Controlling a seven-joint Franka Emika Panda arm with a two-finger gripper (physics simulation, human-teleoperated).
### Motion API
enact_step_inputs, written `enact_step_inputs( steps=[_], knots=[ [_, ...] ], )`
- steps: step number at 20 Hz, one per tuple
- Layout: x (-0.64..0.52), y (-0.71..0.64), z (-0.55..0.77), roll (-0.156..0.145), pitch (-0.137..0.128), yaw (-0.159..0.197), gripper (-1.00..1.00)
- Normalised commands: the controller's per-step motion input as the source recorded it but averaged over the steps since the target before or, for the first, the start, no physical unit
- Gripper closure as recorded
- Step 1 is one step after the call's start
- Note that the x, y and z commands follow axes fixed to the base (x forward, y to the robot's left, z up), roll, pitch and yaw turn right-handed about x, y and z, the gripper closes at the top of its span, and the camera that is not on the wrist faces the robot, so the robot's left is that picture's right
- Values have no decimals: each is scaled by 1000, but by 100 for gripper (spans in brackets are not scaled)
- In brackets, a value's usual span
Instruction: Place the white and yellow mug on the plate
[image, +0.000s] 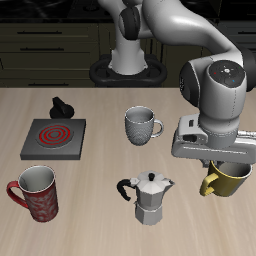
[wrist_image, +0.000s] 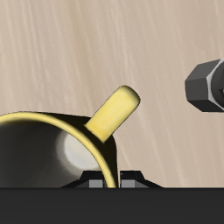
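The white and yellow mug (image: 228, 180) is near the table's front edge, beside the moka pot, with its handle toward the pot. My gripper (image: 221, 164) is directly above it and reaches down onto its rim. In the wrist view the mug's glossy yellow rim and whitish inside (wrist_image: 52, 144) show close up at the lower left. Its yellow handle (wrist_image: 115, 112) sticks out. My fingertips (wrist_image: 90, 180) stand close together at the rim, shut on it. I cannot tell whether the mug rests on the table or hangs just above it. The plate is not in view.
A grey moka pot (image: 151, 197) stands at the front middle; part of it shows in the wrist view (wrist_image: 208, 85). A grey patterned mug (image: 140, 125) is mid-table. A red patterned mug (image: 36, 191), a dark burner with red rings (image: 53, 138) and a small black object (image: 62, 106) are on the left side.
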Motion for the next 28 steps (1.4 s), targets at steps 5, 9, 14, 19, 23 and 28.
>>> enact_step_inputs(
  steps=[5,9,14,19,23,28],
  knots=[
    [-433,62,201,25,-47,0,100],
    [-529,16,187,-6,-145,113,100],
    [-293,-20,-121,-30,-39,18,100],
    [-382,103,-120,-35,-89,87,100],
    [-498,72,-75,-36,-141,97,100],
    [-651,48,-150,-14,-138,52,100]
  ],
)
